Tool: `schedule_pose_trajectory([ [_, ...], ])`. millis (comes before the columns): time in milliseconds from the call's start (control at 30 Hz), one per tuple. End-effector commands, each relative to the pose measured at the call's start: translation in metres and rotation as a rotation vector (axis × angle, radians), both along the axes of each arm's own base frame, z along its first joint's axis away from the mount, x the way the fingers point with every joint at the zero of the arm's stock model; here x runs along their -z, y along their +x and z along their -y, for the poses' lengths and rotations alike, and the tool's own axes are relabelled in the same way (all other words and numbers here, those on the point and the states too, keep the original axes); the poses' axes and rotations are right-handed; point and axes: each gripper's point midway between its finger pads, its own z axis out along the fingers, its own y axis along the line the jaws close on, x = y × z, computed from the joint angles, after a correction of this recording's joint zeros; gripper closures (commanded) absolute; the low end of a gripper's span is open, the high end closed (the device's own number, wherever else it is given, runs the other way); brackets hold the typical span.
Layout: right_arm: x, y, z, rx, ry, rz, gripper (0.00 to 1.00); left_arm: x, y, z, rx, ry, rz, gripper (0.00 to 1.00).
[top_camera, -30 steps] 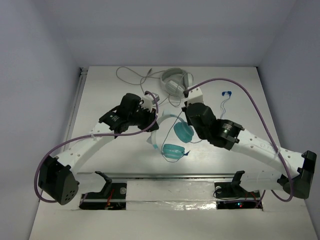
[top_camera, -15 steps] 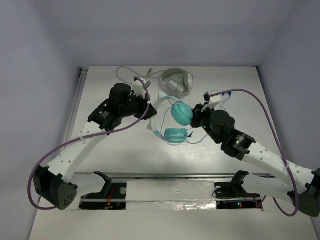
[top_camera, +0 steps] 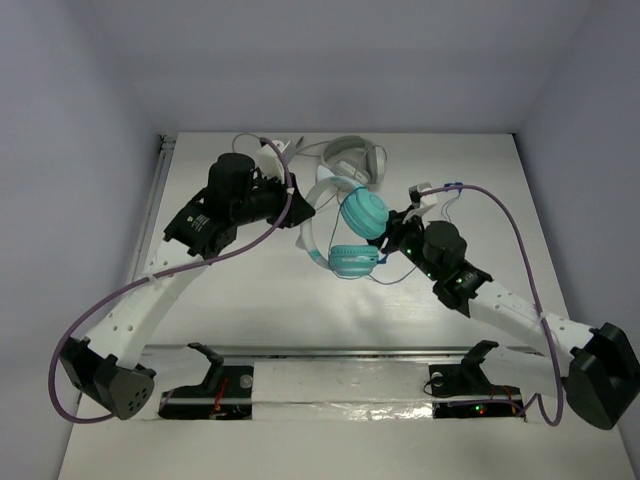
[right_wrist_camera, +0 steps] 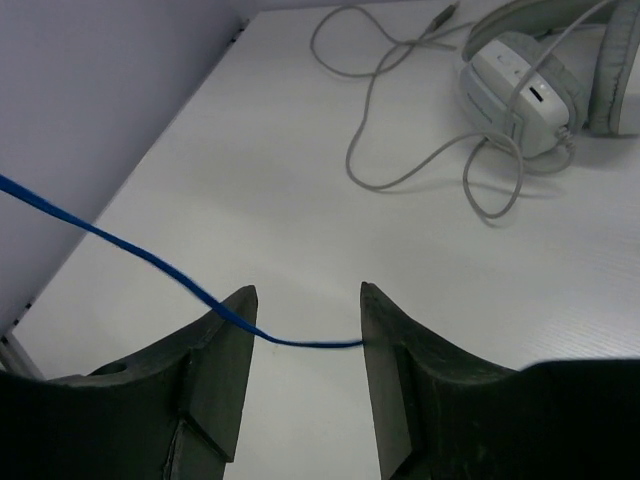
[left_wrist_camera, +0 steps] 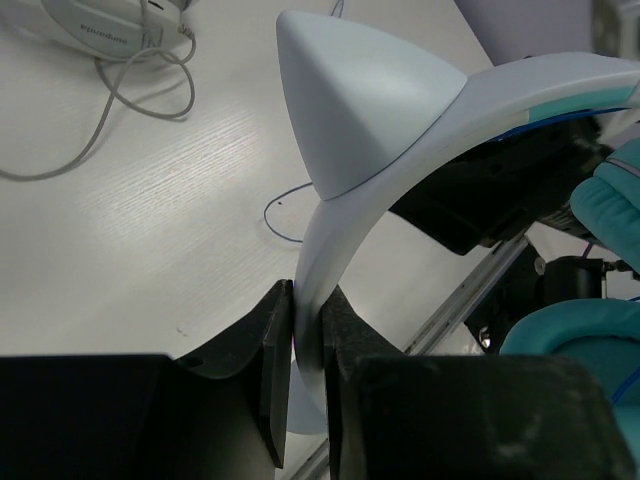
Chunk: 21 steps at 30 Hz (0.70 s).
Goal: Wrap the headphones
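Right end effector newly apart; left end effector tight on teal headphones' headband.

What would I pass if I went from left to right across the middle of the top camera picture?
Left arm → headphones' pale headband → teal ear cups → right arm.

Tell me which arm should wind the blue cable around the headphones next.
Right, probably. The right gripper is open with the blue cable running between its fingers, while the left gripper is shut on the headband, steadying the headphones.
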Motion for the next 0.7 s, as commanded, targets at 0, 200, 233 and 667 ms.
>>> schedule_pose_trajectory([
  [0, -0.014, 0.005, -0.010, -0.041, 0.085, 0.069, 0.48, -0.063, 0.006, 0.003, -0.020, -0.124, 0.107, 1.00],
  [200, 0.025, 0.028, -0.005, 0.020, 0.054, 0.007, 0.39, -0.086, 0.013, 0.001, -0.055, -0.165, 0.139, 1.00],
  [233, 0.030, 0.029, -0.005, 0.026, 0.056, -0.005, 0.37, -0.089, 0.013, 0.001, -0.058, -0.169, 0.146, 1.00],
  [667, 0.111, 0.037, -0.009, 0.087, 0.071, -0.223, 0.27, -0.112, 0.027, -0.010, -0.142, -0.193, 0.187, 1.00],
])
